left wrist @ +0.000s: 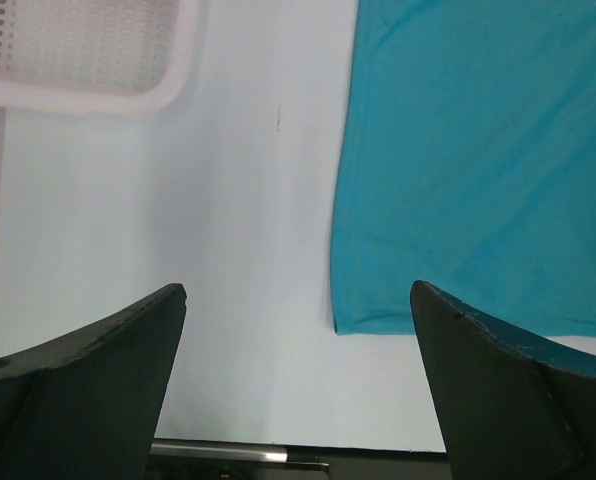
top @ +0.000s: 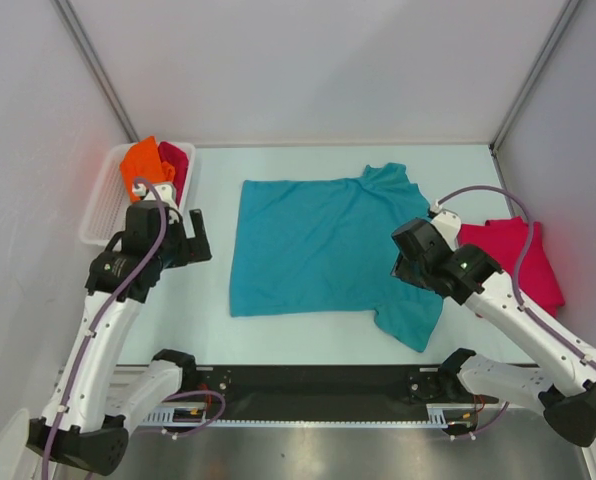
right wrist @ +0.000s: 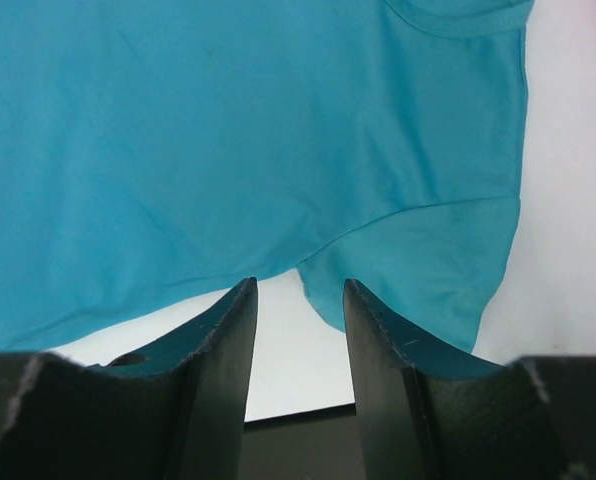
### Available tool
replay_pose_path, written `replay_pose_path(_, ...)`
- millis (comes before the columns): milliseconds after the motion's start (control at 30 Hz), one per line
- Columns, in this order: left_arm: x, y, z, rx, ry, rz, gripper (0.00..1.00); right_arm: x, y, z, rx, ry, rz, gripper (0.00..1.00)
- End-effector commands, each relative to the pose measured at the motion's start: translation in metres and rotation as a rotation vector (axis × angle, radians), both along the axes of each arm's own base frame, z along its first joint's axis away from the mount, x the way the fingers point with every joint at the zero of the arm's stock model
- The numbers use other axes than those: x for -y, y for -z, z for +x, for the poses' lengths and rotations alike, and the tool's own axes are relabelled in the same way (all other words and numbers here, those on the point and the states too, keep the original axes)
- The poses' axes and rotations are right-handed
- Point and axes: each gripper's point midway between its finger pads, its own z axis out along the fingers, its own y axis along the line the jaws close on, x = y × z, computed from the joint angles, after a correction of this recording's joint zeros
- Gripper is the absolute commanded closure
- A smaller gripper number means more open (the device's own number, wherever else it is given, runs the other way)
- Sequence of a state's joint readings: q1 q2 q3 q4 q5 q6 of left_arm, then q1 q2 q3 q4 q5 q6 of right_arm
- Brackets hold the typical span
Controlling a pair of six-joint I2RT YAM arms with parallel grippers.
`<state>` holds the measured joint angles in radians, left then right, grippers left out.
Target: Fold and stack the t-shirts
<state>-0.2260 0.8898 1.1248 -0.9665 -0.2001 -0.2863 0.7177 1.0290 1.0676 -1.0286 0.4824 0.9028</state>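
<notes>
A teal t-shirt (top: 318,240) (left wrist: 478,150) (right wrist: 228,130) lies spread flat in the middle of the table. An orange t-shirt (top: 143,165) and a crimson-pink one (top: 175,165) sit bunched in the white basket (top: 98,215) at the far left. Another crimson-pink t-shirt (top: 533,260) lies on the table at the right, partly under my right arm. My left gripper (top: 196,240) (left wrist: 298,290) hangs wide open over bare table, just left of the teal shirt's near left corner. Over the teal shirt's near right sleeve (right wrist: 428,260) my right gripper (top: 406,262) (right wrist: 298,283) is open, with nothing between its fingers.
The basket's rim (left wrist: 78,60) shows at the top left of the left wrist view. White walls close the table at the back and both sides. A black rail (top: 318,380) runs along the near edge between the arm bases.
</notes>
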Motion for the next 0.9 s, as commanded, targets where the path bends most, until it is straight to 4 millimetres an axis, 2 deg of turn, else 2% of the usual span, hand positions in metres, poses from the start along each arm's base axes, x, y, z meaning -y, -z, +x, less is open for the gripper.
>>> replay_pose_path(0,0.012,0.004,0.015,0.009,0.038,-0.092,0.00,0.000,0.007,0.000,-0.032,-0.018,0.012,0.54)
replay_pose_path(33,0.019,0.005,0.018,0.001,0.048,-0.133,0.01,0.002,0.009,-0.001,-0.043,-0.018,0.005,0.53)
replay_pose_path(200,0.026,0.032,0.043,-0.101,0.016,-0.169,0.00,0.007,0.017,0.002,-0.064,-0.013,0.016,0.46)
replay_pose_path(300,0.043,0.042,0.051,-0.138,0.063,-0.230,0.01,0.006,0.029,0.001,-0.108,-0.034,0.053,0.46)
replay_pose_path(333,0.047,0.047,0.051,-0.154,0.072,-0.252,0.01,0.007,0.039,-0.001,-0.135,-0.045,0.055,0.46)
replay_pose_path(367,0.052,0.051,0.051,-0.167,0.086,-0.274,0.01,0.001,0.043,-0.005,-0.162,-0.066,0.092,0.46)
replay_pose_path(400,0.055,0.062,0.046,-0.194,0.086,-0.287,0.02,0.000,0.047,-0.006,-0.176,-0.071,0.105,0.46)
replay_pose_path(467,0.061,0.071,0.040,-0.199,0.082,-0.315,0.04,-0.002,0.061,-0.014,-0.227,-0.078,0.123,0.47)
replay_pose_path(500,0.069,0.088,0.028,-0.239,0.098,-0.317,0.04,-0.004,0.065,-0.015,-0.234,-0.082,0.133,0.47)
replay_pose_path(533,0.075,0.094,0.021,-0.253,0.097,-0.330,0.04,-0.006,0.069,-0.018,-0.244,-0.087,0.146,0.48)
replay_pose_path(567,0.084,0.098,0.014,-0.254,0.123,-0.337,0.04,-0.007,0.081,-0.028,-0.284,-0.085,0.165,0.48)
replay_pose_path(600,0.085,0.116,0.003,-0.296,0.116,-0.335,0.04,-0.011,0.084,-0.029,-0.290,-0.088,0.186,0.48)
replay_pose_path(667,0.095,0.125,-0.009,-0.318,0.128,-0.352,0.05,-0.015,0.092,-0.040,-0.317,-0.099,0.221,0.49)
replay_pose_path(700,0.095,0.135,-0.016,-0.340,0.117,-0.354,0.05,-0.013,0.103,-0.049,-0.346,-0.081,0.225,0.49)
replay_pose_path(867,0.104,0.140,-0.033,-0.345,0.149,-0.359,0.05,-0.003,0.113,-0.076,-0.361,-0.035,0.206,0.53)
